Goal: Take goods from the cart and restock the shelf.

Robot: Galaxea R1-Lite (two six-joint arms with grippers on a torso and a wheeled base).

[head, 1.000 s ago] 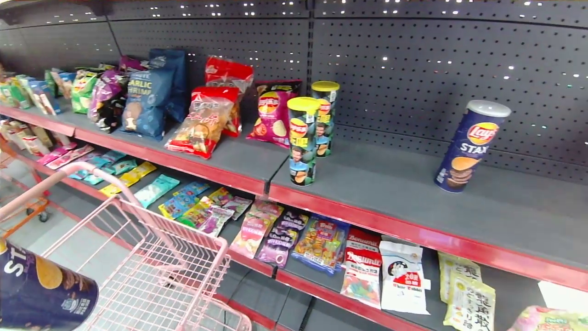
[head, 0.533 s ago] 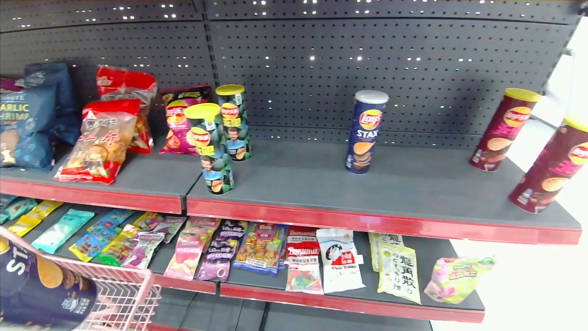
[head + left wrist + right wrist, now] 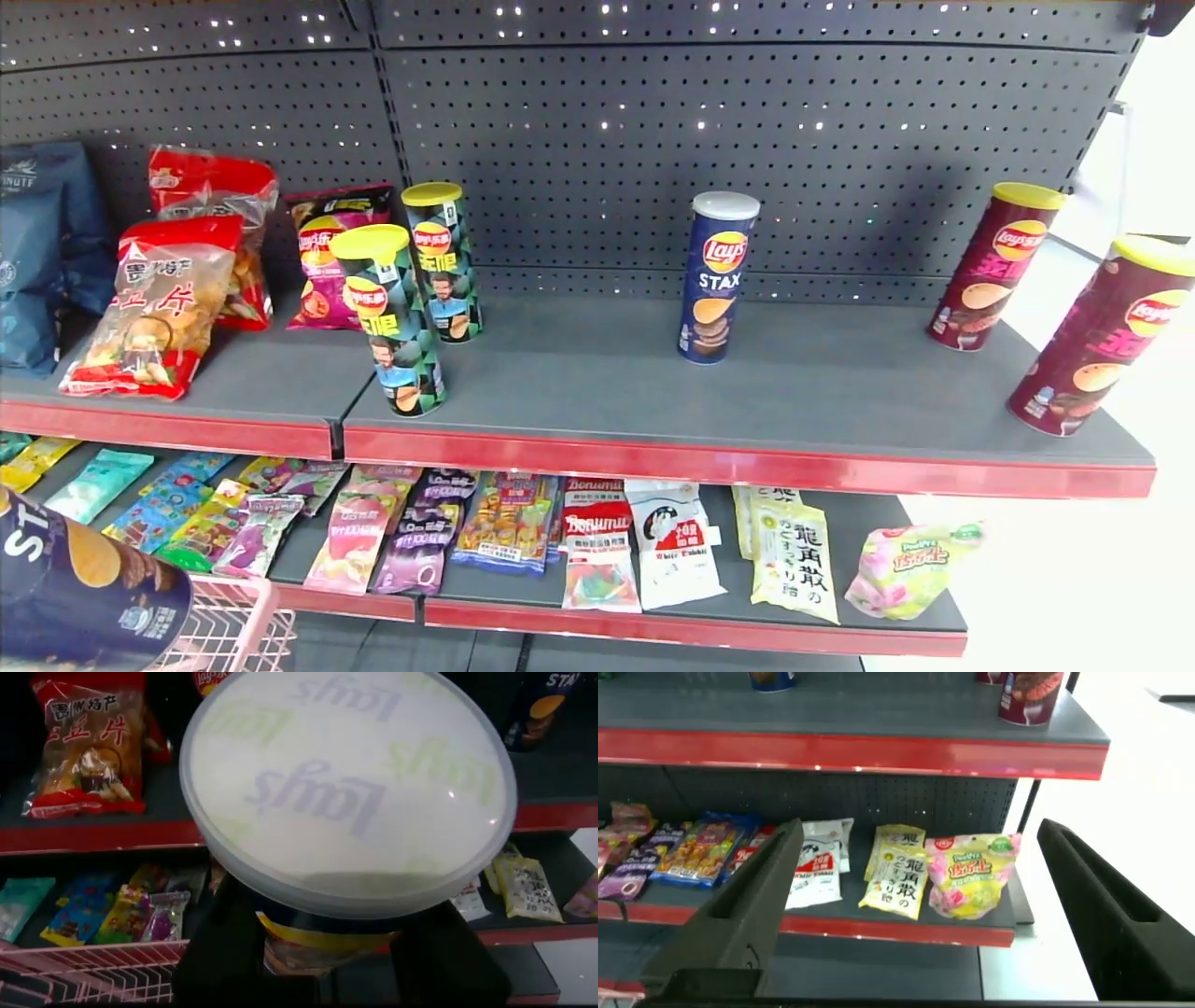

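Two tools. My left tool clamps the navy chip can beneath its lid, probably to keep its base free for standing, low-left of the blue can on the shelf. My right tool gapes, empty.

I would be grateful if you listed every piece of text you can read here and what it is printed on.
"Lay's", "STAX": blue can on the upper shelf.
"ST", cut off: held can in the left pincer.
"Lay's", upside down: its lid.
"Lay's": rear maroon can and front maroon can.
"龍角散": yellow packet, lower shelf.
Remaining packets: "Bonumil" on a red-and-white one; much of the rest too small or blurred to read.
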